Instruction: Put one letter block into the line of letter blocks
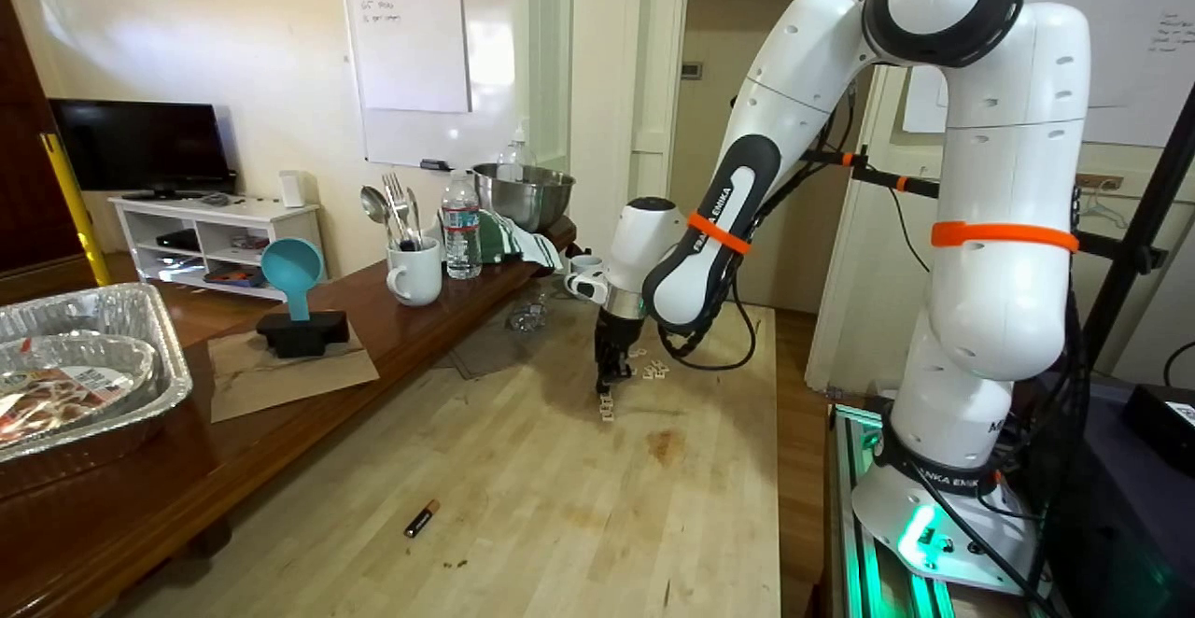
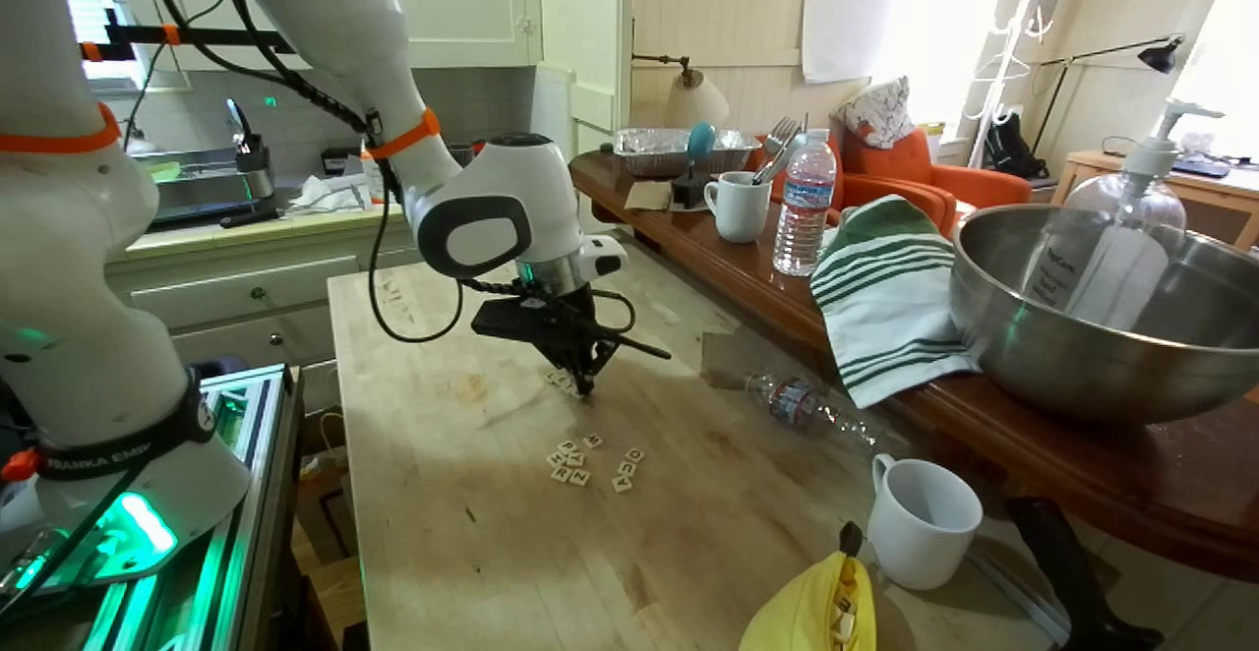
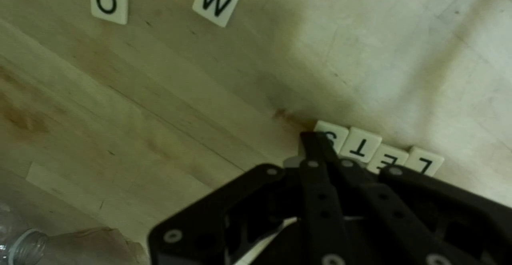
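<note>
White, rounded arm [image 1: 1013,161] with black ring [image 1: 1004,2], orange bands [image 1: 1005,235], dark cables [image 2: 334,110]; green light [image 1: 919,536] at four o'clock in an exterior view; black gripper [image 2: 584,387], grey screws [image 3: 173,235].

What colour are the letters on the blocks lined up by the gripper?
Black, on pale cream blocks; the wrist view shows them best.

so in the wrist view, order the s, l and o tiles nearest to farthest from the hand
1. S tile: partly hidden by the hand, left end of the letter row
2. L tile: right end of that row
3. O tile: apart, toward the picture's upper left
</note>
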Controlling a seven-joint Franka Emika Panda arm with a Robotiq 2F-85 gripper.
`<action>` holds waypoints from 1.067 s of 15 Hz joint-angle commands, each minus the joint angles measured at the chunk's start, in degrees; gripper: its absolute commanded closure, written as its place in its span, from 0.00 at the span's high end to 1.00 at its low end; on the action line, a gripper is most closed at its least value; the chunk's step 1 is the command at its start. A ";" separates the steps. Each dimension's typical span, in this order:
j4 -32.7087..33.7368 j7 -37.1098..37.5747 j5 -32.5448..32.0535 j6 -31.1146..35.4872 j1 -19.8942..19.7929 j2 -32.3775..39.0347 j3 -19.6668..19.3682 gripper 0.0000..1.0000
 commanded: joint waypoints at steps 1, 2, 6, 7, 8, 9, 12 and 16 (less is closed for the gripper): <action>-1.29 -1.68 1.79 0.40 -0.94 -1.66 0.92 0.00; -1.28 -1.82 2.17 0.34 -1.02 -1.87 1.06 0.00; -1.32 -1.77 3.00 0.00 -0.77 -2.77 0.96 0.00; -1.29 -1.87 3.91 -0.64 -0.79 -2.96 1.26 0.00; -1.29 -2.53 5.30 -1.48 -1.40 -3.24 2.18 0.00; -1.38 -3.34 7.30 -2.10 -1.69 -3.49 3.07 0.00; -1.30 -7.67 14.93 -5.73 -2.84 -4.61 6.60 0.05; -1.63 -10.58 20.91 -11.05 0.21 -7.53 5.13 0.37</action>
